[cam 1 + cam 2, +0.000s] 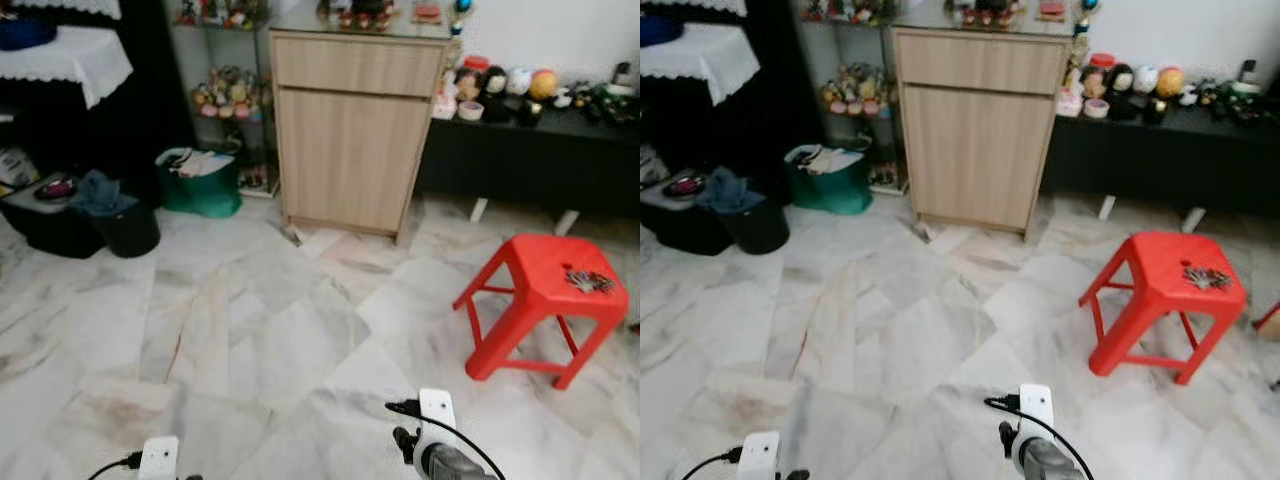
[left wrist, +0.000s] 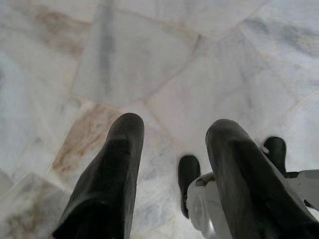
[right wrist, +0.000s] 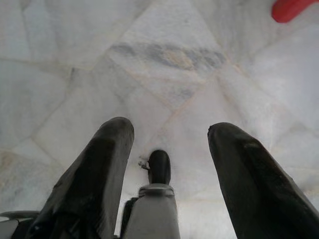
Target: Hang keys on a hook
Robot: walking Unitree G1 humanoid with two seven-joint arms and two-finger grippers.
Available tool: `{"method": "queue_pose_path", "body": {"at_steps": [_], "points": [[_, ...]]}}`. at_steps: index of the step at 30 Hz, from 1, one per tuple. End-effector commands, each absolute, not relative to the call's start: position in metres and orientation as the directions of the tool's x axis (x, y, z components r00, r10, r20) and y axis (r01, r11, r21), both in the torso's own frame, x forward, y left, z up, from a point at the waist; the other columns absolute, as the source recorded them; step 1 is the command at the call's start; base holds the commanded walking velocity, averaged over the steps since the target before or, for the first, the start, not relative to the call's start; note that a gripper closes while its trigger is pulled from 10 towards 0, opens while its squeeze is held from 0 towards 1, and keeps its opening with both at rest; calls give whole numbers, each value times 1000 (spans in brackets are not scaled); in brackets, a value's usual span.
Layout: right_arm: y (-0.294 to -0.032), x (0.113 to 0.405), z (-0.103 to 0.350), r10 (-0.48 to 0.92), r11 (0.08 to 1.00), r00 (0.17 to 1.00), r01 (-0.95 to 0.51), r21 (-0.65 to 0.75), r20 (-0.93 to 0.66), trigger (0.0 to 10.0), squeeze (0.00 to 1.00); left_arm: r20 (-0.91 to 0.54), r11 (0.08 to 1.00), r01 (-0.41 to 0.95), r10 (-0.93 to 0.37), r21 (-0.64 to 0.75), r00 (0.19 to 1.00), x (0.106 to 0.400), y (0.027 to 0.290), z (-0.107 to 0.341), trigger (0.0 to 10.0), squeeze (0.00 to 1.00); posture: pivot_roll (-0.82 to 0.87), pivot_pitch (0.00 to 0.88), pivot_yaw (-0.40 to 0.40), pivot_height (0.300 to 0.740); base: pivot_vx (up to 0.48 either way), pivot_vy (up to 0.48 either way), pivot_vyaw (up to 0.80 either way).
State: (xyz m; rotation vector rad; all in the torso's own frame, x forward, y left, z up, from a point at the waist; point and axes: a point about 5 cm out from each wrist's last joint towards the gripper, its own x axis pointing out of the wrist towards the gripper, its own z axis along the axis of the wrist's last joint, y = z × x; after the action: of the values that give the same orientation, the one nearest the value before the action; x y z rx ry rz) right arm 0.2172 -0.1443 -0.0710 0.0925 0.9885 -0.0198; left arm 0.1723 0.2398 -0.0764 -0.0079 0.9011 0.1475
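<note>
Keys (image 1: 589,281) on red stool (image 1: 541,262)

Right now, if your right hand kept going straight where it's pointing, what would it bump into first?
Probably just the marble floor. The right hand points down at bare tiles, fingers open, nothing between. A leg of the red stool sits off to the side, seemingly out of that line.

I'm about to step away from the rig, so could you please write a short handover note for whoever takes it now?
Left hand: open, holding nothing, hanging over the marble floor.
Right hand: open, holding nothing, also low over the floor.
Keys: lying on the red stool, ahead to the right, in front of the black bench.
Done: nothing yet.
Left: walk to the stool, pick up the keys, find a hook, hang them.
</note>
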Motion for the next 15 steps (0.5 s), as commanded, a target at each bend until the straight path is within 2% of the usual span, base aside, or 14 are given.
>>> {"method": "queue_pose_path", "body": {"at_steps": [1, 15], "points": [[-143, 217, -71, 32, 996, 545, 57, 75, -838, 10000, 0, -788, 992, -110, 121, 67, 604, 171, 241, -77, 10000, 0, 110, 0, -20, 740, 0, 0, -681], [-143, 217, -71, 36, 996, 544, 54, 77, -838, 10000, 0, -788, 993, -93, 116, 74, 605, 172, 241, -76, 10000, 0, 111, 0, -20, 740, 0, 0, -684]]}}
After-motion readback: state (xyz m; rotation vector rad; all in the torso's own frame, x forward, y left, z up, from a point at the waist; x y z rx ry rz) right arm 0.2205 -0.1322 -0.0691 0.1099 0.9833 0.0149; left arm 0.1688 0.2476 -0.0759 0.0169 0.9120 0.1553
